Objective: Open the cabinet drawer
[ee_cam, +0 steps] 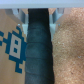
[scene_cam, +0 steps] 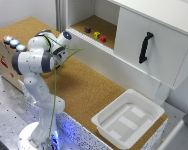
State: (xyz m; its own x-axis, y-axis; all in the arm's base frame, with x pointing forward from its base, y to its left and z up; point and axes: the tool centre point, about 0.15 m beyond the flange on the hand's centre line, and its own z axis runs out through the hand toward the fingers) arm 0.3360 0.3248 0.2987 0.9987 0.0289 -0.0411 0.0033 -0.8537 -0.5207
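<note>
1. One cabinet (scene_cam: 144,40) fills the exterior view's upper right; its handle (scene_cam: 145,47) sits on the white front panel.
2. Arm (scene_cam: 36,62) stands at left; pincer is closed on something.
3. Tub (scene_cam: 128,117) rests on the counter (scene_cam: 79,85), lower right.

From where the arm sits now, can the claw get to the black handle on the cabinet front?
Probably yes. The black handle faces open space above the cork surface, and nothing stands between it and the arm.
</note>
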